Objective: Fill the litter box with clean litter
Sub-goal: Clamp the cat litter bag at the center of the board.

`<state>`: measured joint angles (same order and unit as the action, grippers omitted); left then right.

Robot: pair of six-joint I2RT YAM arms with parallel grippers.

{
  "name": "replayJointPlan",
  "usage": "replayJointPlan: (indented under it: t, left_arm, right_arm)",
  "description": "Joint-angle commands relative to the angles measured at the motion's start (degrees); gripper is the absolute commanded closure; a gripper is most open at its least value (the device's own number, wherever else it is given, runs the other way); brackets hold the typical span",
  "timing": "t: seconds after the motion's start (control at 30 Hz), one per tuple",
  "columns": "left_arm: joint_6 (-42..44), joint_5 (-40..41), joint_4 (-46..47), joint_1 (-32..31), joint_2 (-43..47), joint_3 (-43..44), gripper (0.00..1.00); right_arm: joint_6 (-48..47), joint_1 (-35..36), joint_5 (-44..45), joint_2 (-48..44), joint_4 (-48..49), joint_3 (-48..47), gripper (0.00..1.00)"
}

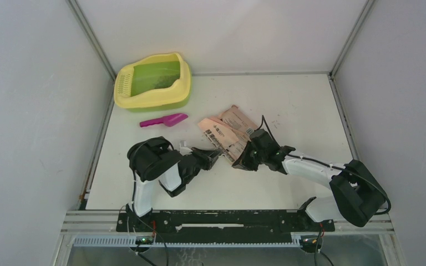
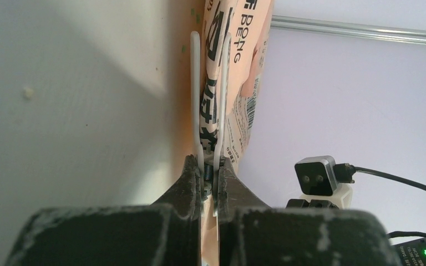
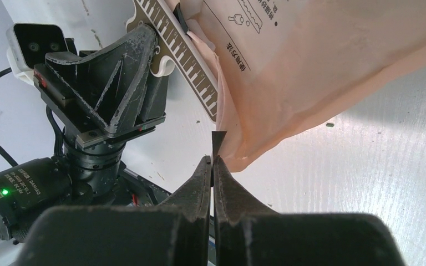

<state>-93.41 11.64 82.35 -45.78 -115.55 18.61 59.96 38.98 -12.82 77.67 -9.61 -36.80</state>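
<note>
1. The litter box (image 1: 144,103) sits at the far-left corner of the table (image 1: 299,111). Its green basin holds a thin scatter of clean litter (image 1: 163,83), visible as dark specks.
2. The magenta scoop (image 1: 164,119) lies on the table just in front of the box, not touching it.
3. The pink-orange bag (image 1: 224,133) lies mid-table, its near end between the two arms.
4. The left gripper (image 1: 216,157) holds a long clip on the bag's edge; the right gripper (image 1: 238,160) is pinched tight on its corner.
5. Only the overhead view shows box and scoop; only the right wrist view lacks the bag's barcode (image 2: 249,113).
</note>
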Motion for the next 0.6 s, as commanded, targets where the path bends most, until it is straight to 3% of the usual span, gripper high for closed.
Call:
replayJointPlan:
  t: [0.0, 0.17, 0.33, 0.4, 0.57]
  left_arm:
    - [3.15, -0.82, 2.03, -0.13, -0.44, 2.16, 1.00]
    - [4.63, -1.45, 2.03, 0.32, 0.80, 2.26, 1.00]
    - [5.82, -3.18, 1.88, 1.04, 3.07, 2.00, 1.00]
    - [6.04, -4.67, 1.85, 1.37, 3.25, 2.36, 0.94]
    - [5.98, -5.74, 1.85, 1.58, 2.88, 2.74, 0.77]
  right_arm:
    - [1.36, 0.32, -4.10, -3.04, 3.32, -0.45, 0.94]
    - [1.14, 0.22, -4.61, -3.12, 3.16, -0.47, 0.91]
    - [-0.30, 0.22, -4.14, -4.06, 1.36, -0.47, 0.58]
    - [-1.35, 0.13, -3.72, -5.11, 0.08, -0.47, 0.52]
    - [-3.72, -1.09, -2.35, -8.10, -3.77, -0.47, 0.49]
